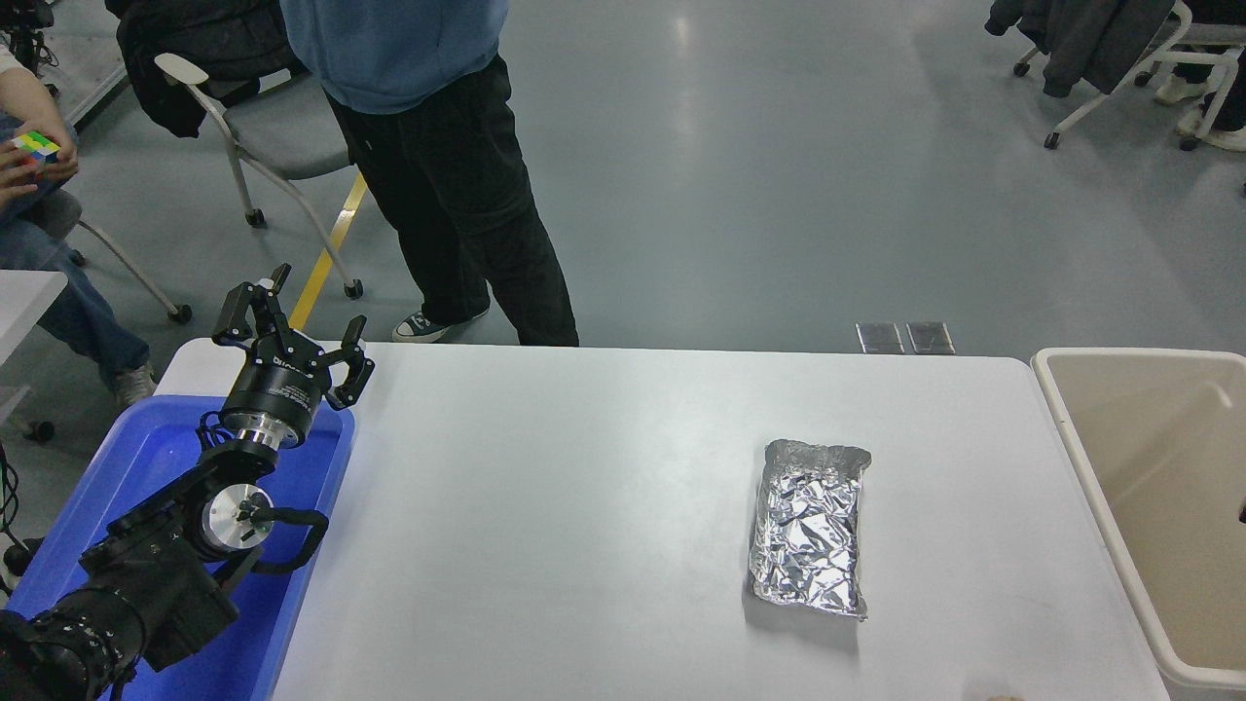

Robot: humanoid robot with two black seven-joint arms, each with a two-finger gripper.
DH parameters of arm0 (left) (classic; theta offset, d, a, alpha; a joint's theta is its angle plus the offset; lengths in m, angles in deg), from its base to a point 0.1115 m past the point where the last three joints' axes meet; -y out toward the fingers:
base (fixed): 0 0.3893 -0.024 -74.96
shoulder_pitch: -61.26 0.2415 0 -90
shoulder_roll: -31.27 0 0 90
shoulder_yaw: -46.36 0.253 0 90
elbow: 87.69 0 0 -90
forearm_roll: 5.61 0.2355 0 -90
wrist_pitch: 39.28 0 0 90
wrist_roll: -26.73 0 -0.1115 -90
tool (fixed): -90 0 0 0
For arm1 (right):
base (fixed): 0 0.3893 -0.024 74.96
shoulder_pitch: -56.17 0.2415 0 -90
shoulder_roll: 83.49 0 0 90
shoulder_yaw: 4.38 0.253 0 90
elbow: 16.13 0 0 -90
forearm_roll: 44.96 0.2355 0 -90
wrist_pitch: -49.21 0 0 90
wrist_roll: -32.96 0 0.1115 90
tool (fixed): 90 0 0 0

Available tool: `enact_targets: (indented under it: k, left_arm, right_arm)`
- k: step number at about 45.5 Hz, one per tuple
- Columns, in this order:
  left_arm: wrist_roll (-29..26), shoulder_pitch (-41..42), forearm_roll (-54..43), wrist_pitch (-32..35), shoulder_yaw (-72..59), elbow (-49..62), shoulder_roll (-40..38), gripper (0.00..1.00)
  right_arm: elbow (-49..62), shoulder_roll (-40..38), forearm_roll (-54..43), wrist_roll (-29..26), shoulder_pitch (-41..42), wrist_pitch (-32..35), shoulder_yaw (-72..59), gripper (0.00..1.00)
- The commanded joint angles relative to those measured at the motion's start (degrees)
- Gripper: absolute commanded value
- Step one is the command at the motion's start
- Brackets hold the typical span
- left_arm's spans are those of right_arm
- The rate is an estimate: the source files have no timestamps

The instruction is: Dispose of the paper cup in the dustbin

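Observation:
The beige dustbin stands at the table's right end, and the part of its inside that shows is bare. The paper cup is not clearly in view; a tiny pale sliver at the bottom edge is too small to identify. My left gripper is open and empty, parked at the lower left above the blue bin. My right gripper is out of view; only a tiny dark spot shows at the right edge, over the dustbin.
A crinkled silver foil pouch lies on the white table, right of centre. A blue plastic bin sits at the left end. A person stands at the far side, and another sits at the far left with a colourful cube.

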State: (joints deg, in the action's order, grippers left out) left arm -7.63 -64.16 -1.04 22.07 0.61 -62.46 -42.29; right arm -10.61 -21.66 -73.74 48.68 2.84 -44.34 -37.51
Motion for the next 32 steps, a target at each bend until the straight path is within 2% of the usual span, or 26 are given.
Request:
enact_targets:
  k: [1, 9, 17, 21, 32]
  left_arm:
    - [0.00, 0.00, 0.00, 0.00, -0.05, 0.00, 0.00, 1.00]
    - [0.00, 0.00, 0.00, 0.00, 0.04, 0.00, 0.00, 1.00]
    - [0.00, 0.00, 0.00, 0.00, -0.05, 0.00, 0.00, 1.00]
    - [0.00, 0.00, 0.00, 0.00, 0.04, 0.00, 0.00, 1.00]
    - [0.00, 0.00, 0.00, 0.00, -0.05, 0.00, 0.00, 1.00]
  right_arm:
    - [2.12, 0.13, -0.05, 0.01, 2.08, -1.90, -0.09, 0.99]
    - [6.26, 0.13, 0.13, -0.08, 2.70, -0.58, 0.17, 0.99]
    - [5.99, -0.48, 4.25, -0.96, 3.23, 8.46, 5.17, 0.99]
    - [5.38, -1.80, 6.01, -0.87, 3.58, 8.38, 7.11, 0.99]
    - [-7.36, -8.13, 12.96, -0.43, 7.62, 8.30, 17.38, 0.99]
